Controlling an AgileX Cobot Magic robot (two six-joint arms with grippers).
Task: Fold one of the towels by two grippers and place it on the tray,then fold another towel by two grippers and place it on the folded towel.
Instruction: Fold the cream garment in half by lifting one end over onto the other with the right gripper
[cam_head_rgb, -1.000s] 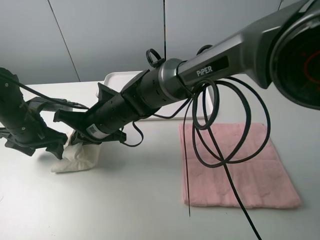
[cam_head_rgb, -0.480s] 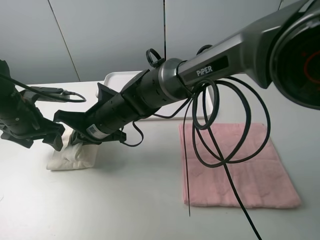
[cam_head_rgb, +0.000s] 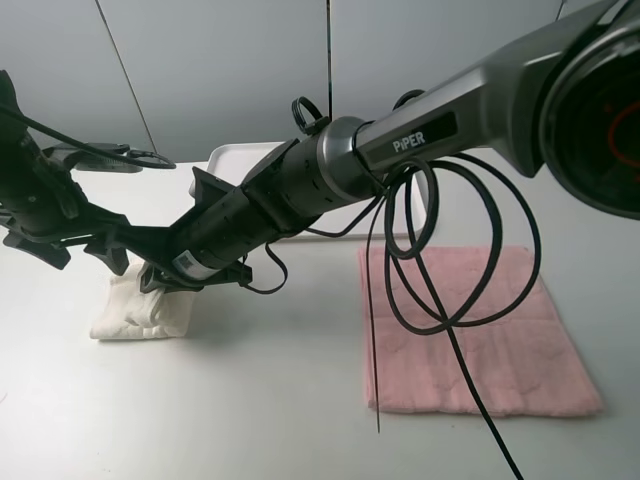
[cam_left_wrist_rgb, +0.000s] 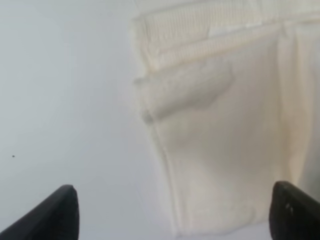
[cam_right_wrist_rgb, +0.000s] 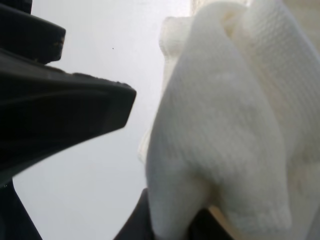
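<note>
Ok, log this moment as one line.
left claw: open over cream towel | right claw: shut on cream towel, on table | pink towel: flat | tray: no towel yet

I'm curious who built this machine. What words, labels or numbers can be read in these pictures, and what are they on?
"PiPER": white letters on the right arm's grey link.
White sticker on that arm's black wrist section: too small to read.
Red marks on the round housing: too blurred to read.
Cream towel and pink towel: no text.
</note>
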